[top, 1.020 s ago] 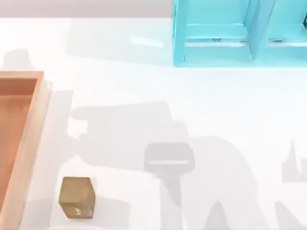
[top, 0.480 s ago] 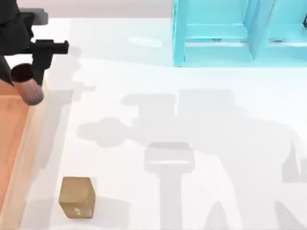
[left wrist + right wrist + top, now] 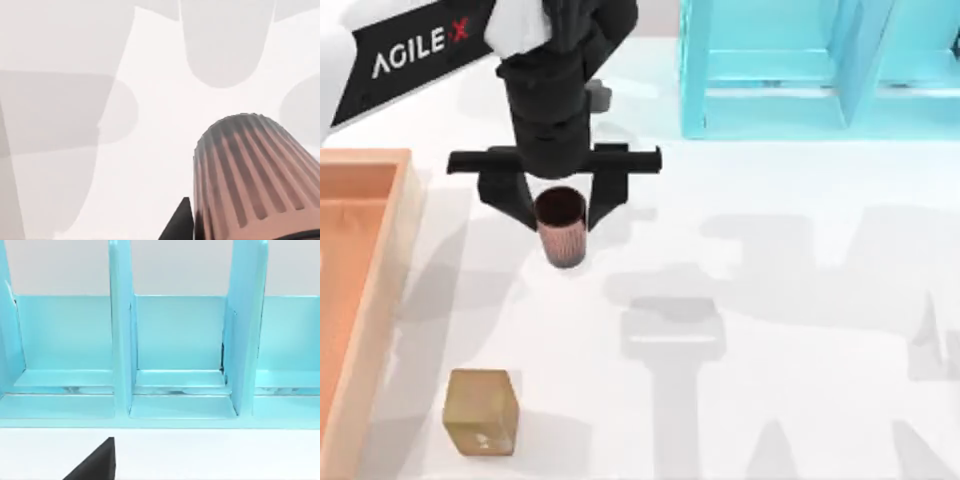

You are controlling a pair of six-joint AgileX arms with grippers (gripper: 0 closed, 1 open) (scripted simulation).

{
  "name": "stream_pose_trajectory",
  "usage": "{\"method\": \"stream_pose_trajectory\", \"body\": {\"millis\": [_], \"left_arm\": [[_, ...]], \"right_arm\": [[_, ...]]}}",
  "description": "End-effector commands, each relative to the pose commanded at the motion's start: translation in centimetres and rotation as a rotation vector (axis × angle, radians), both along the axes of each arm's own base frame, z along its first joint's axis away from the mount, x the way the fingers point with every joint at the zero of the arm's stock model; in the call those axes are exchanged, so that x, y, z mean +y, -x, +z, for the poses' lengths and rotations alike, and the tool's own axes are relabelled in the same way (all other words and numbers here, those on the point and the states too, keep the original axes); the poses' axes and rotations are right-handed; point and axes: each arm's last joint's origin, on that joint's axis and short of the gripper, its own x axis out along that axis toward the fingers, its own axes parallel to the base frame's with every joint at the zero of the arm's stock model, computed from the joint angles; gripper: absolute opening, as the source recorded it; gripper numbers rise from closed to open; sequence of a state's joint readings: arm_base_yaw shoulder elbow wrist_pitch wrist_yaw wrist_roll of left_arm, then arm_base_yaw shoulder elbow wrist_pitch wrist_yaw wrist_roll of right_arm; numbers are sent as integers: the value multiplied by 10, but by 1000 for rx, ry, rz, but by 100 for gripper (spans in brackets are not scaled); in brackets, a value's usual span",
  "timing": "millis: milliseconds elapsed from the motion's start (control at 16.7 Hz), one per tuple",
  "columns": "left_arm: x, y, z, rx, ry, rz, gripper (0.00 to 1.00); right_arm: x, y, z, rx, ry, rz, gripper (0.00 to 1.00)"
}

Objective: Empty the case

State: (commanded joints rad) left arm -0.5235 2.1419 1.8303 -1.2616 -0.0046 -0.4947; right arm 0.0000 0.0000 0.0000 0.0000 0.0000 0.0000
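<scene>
A: Starting from above, how much open room is showing?

B: The white worktop [image 3: 800, 300] is lying bare across the middle and right. The case [image 3: 360, 300] is sitting at the left edge, cut off by the frame there, its orange-brown floor bordered by a lighter tan rim. The left claw [image 3: 560, 212] is hanging over the worktop to the right of the case, well clear of its rim, and it is gripping a ribbed reddish-brown cup [image 3: 562, 228] upright between its fingers.

A: Anything near that could be getting in the way?

B: A small tan cube [image 3: 480, 412] is standing on the worktop near the front, just beside the case's right rim and apart from the cup. A turquoise shelf unit [image 3: 820, 70] is occupying the back right, away from the claw.

A: And the left wrist view?

B: The cup [image 3: 250, 175] is looming close, its ribbed wall narrowing towards the base, with bare white worktop [image 3: 150, 165] and soft shadows beyond it.

A: The right wrist view?

B: It is facing the shelf unit [image 3: 175, 340] and its upright dividers. A dark wedge of the right claw is showing at the bottom edge; I cannot tell whether it is open or closed.
</scene>
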Motion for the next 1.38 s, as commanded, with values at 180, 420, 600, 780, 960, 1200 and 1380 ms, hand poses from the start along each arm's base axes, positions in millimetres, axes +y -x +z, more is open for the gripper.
{"method": "stream_pose_trajectory", "body": {"millis": [180, 420, 600, 780, 960, 1200, 1380], "left_arm": [[-17, 7, -5, -2, 0, 0, 0], [-16, 7, -5, -1, 1, 1, 0], [-16, 6, -21, -3, 2, 0, 0], [-17, 7, -42, -2, 1, 0, 0], [-17, 7, -50, -2, 0, 0, 0], [-17, 7, -50, -2, 0, 0, 15], [-17, 7, -50, -2, 0, 0, 38]], "right_arm": [[0, 0, 0, 0, 0, 0, 100], [0, 0, 0, 0, 0, 0, 100], [0, 0, 0, 0, 0, 0, 100], [0, 0, 0, 0, 0, 0, 100], [0, 0, 0, 0, 0, 0, 100], [0, 0, 0, 0, 0, 0, 100], [0, 0, 0, 0, 0, 0, 100]]}}
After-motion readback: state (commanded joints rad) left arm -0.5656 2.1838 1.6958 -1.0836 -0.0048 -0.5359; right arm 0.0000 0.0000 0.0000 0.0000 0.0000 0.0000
